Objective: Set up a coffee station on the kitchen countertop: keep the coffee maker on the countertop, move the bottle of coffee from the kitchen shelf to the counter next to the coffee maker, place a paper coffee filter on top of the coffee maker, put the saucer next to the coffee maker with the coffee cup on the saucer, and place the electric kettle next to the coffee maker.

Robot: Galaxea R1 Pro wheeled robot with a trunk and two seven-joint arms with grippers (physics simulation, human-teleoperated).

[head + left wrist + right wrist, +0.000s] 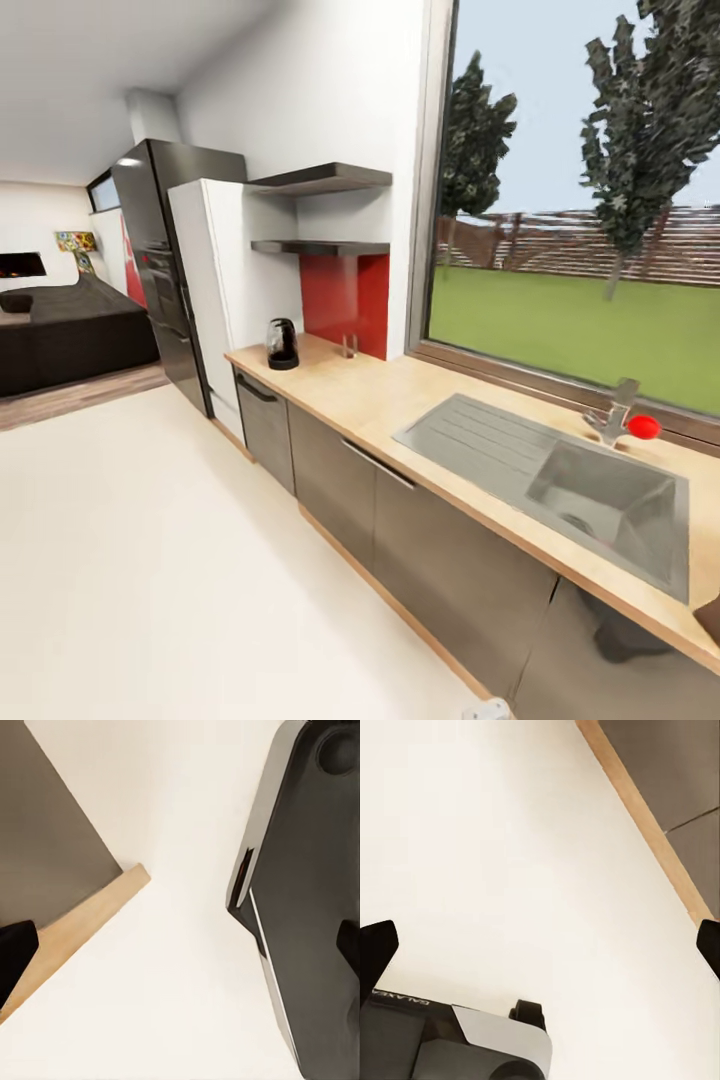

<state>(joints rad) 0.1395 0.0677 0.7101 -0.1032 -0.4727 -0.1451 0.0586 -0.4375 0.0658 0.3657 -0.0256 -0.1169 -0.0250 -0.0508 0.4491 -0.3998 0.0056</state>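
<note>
Head view: counter (400, 395) ran along the window wall, beige top over grey cabinet fronts. Kettle (282, 345) stood upright near its far end, w/ a small clear item just beside it, too small to identify. Above that end, 2 dark shelves on the wall; the lower shelf (320, 246) looked bare from this angle. Red backsplash (348, 295) sat below it. Steel sink (600, 500) w/ tap was set in the near part of the counter; a red ball (644, 427) lay by the tap on the sill side. Tall white unit and dark fridge stood past the counter end.

L wrist view: left jaws (180, 952) showed as dark tips at opposite edges of the frame, set wide apart, nothing between them but pale floor (180, 1005); a cabinet front and wood plinth lay off to 1 side, the robot's dark base to the other.

R wrist view: right jaws (540, 945) likewise spread wide, tips at both edges, floor between; plinth (645, 832) and cabinet beyond them.
</note>
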